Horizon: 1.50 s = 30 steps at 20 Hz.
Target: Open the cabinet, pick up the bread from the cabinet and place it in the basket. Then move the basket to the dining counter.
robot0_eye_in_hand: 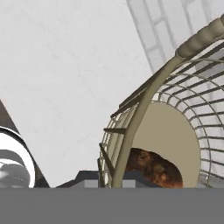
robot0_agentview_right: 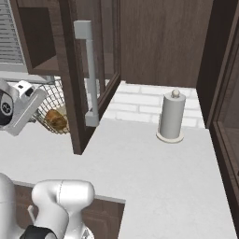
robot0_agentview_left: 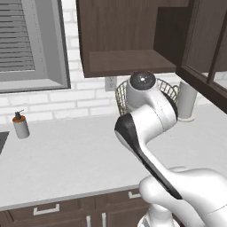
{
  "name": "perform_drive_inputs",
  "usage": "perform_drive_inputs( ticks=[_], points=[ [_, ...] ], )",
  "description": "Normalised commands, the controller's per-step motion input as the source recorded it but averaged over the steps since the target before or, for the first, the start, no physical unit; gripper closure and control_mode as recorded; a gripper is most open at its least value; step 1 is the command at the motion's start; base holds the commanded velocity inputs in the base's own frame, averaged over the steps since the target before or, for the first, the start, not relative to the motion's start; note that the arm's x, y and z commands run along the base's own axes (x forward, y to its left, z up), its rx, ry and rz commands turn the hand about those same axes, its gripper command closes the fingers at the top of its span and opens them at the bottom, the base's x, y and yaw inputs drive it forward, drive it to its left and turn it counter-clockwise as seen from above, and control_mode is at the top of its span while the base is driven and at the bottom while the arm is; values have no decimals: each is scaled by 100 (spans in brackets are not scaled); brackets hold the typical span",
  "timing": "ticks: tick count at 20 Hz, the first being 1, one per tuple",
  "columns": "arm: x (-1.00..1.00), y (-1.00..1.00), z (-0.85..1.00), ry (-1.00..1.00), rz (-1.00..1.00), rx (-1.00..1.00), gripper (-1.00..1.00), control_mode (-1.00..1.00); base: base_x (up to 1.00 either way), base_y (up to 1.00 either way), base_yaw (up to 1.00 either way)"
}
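Golden-brown lumpy bread (robot0_eye_in_hand: 153, 168) lying inside, we are clamping our shut gripper (robot0_eye_in_hand: 114, 180) on the tan wire basket's (robot0_eye_in_hand: 144, 98) wall, readying to lift it toward the dining counter.

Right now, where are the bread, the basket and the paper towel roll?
bread (robot0_eye_in_hand: 153, 168): hand view, on its brown crust inside the basket.
basket (robot0_eye_in_hand: 199, 37): hand view, on its thick top rim.
paper towel roll (robot0_agentview_right: 171, 116): right base view, on the middle of its upright side.

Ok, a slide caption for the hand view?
Gripper shut on the basket rim, bread lying inside.
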Motion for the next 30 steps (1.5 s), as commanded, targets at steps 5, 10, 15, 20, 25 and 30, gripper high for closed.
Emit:
perform_drive_inputs(
  ticks=[5, 10, 15, 20, 25, 30],
  points=[
    [-34, -7, 15, 16, 0, 0, 100, -100, 0, 0, 0],
    [-24, -7, 0, 17, 0, 0, 100, -100, 0, 0, 0],
    [-6, -1, 0, 8, 0, 0, 100, 100, 0, 0, 0],
    [0, 0, 0, 0, 0, 0, 100, 100, -26, 3, 0],
    [0, 0, 0, 0, 0, 0, 100, 100, -51, 63, 21],
    [0, 0, 0, 0, 0, 0, 100, 100, -19, 76, 60]
  ],
)
